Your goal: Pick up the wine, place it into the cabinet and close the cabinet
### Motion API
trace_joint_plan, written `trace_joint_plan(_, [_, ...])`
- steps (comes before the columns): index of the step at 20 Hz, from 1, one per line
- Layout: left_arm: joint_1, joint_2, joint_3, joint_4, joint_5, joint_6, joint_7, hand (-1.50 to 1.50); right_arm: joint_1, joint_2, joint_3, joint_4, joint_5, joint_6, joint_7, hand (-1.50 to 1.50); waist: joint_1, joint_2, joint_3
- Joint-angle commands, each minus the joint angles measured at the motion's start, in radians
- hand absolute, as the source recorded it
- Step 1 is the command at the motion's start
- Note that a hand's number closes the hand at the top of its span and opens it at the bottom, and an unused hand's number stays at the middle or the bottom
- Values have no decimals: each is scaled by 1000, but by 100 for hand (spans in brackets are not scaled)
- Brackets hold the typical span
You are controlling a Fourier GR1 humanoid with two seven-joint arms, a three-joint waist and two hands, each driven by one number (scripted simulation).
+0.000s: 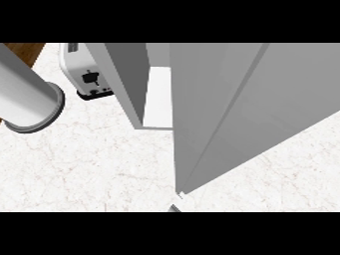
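Cabinet (224, 114) door swung open, white cylinder standing at the left

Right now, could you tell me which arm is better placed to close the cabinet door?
Probably right: the open cabinet door is on the right of the view, though the right hand shows nowhere.

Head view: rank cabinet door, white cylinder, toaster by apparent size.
1. Cabinet door, swung open, fills most of the frame's right, though nearness to the camera inflates it.
2. White cylinder, upper left, also close to the camera.
3. Toaster, partly hidden behind the cabinet.
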Motion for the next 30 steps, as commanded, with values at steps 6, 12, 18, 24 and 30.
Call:
trace_joint_plan(6, [-33, -34, -14, 2, -9, -1, 29, -150, -380, 166, -115, 299, -153, -132, 1, 150, 28, 4, 0])
trace_joint_plan(12, [-66, -57, 4, 72, -21, -5, 38, -150, -663, 173, -207, 611, -285, -199, -122, 150, 28, 7, 1])
trace_joint_plan(18, [-90, -90, -17, 61, -45, 5, 61, -150, -850, 174, -328, 849, -292, -94, -183, 150, 6, 5, 2])
trace_joint_plan(24, [-62, -109, 5, 23, -87, 35, 71, -150, -900, 158, -485, 1051, -284, 3, -273, 150, 1, 3, 4])
trace_joint_plan(30, [-62, -97, 82, 7, -46, 10, 133, -150, -897, 160, -568, 1215, -321, 74, -381, 150, -2, 3, 4])
